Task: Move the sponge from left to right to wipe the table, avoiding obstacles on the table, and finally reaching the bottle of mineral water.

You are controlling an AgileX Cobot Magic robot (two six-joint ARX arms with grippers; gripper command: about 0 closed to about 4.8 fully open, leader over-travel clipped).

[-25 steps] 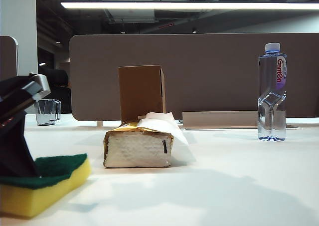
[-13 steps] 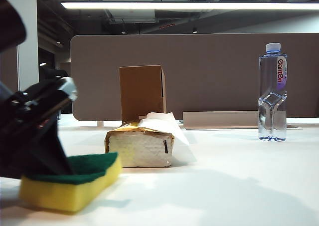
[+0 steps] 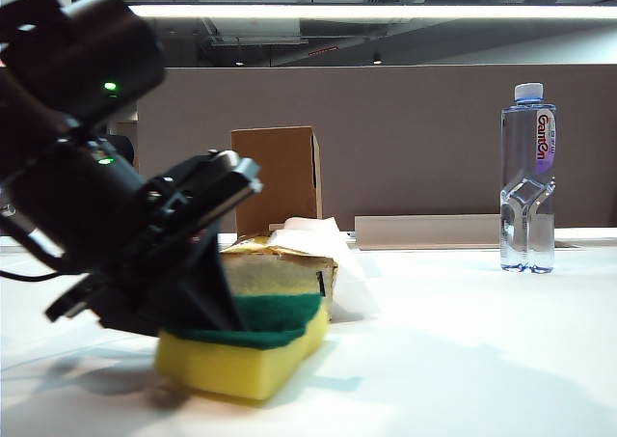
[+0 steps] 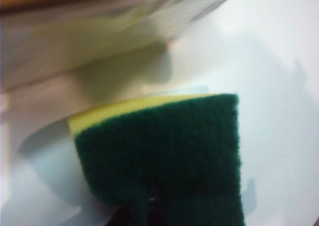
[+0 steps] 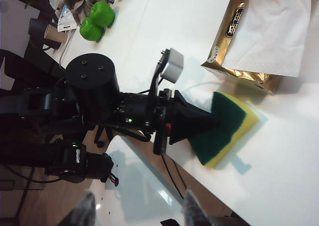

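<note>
Sponge (image 3: 253, 345) is clamped in the left gripper (image 3: 207, 297), close to the tissue pack (image 5: 259, 31); it should steer around it, pressing flat. Right gripper is part open and empty.

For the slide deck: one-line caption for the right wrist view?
Left claw shut on the sponge, sliding it on the table beside the tissue pack.

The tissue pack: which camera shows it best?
The right wrist view: the tissue pack is sharp, gold edge and tissue plain. In the exterior view the sponge and left tool half-hide it; the left wrist view shows only a blur.
</note>
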